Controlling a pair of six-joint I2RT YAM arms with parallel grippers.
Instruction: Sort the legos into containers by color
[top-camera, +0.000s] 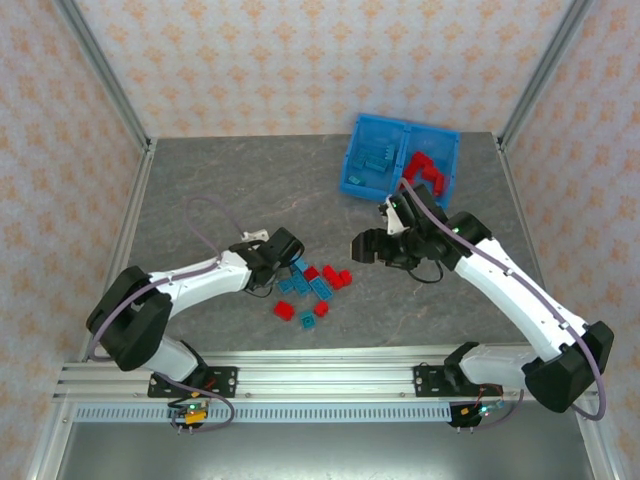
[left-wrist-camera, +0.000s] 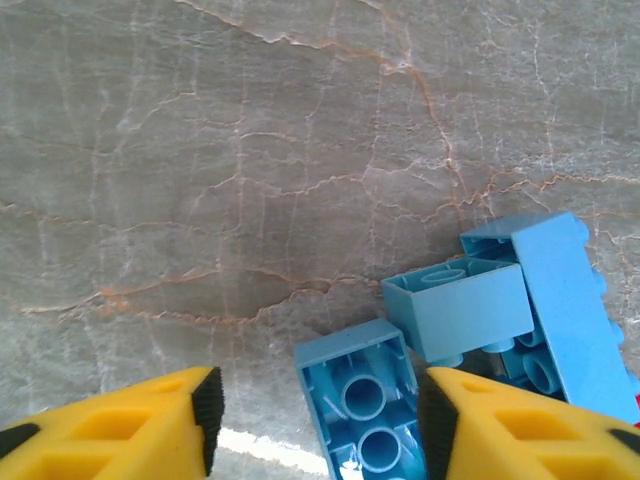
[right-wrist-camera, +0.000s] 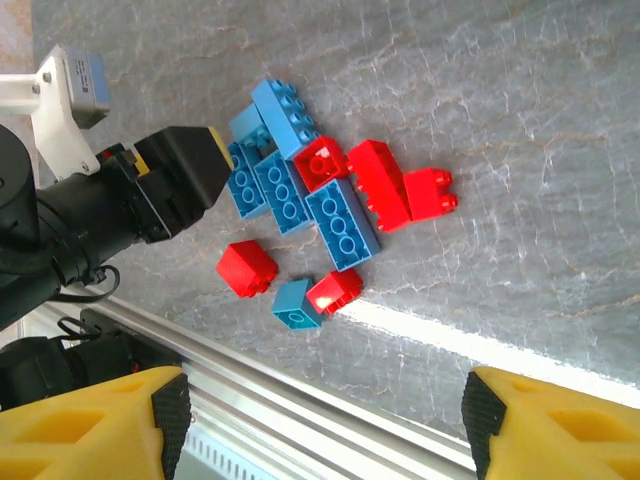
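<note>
I am in the middle of sorting, and I am about to pick up one more brick.

My left gripper (top-camera: 290, 252) is down low on the table (top-camera: 220, 190), at the left edge of the pile of legos (top-camera: 312, 288). In my left wrist view a light blue brick (left-wrist-camera: 360, 400) lies upside down between my two yellow fingers (left-wrist-camera: 110, 435). One finger is right at the brick. The other has a strip of bare table between it and the brick. So my fingers are spread on both sides of it and I am not pinching it yet.

My right gripper (top-camera: 362, 246) hangs over the table just right of the pile. Its fingers are spread wide and it holds nothing.

The blue bin (top-camera: 352, 160) sits at the far side of the table, well apart from the pile. Its left part holds blue bricks (top-camera: 376, 158) and its right part holds red bricks (top-camera: 425, 170). About a dozen red and blue ones are left on the table, so I think I am around halfway.

Next I should squeeze my left fingers on the blue brick. More blue bricks lie just beside it, so I must lift straight up and not drag them. Then it goes in the left part of the bin.
</note>
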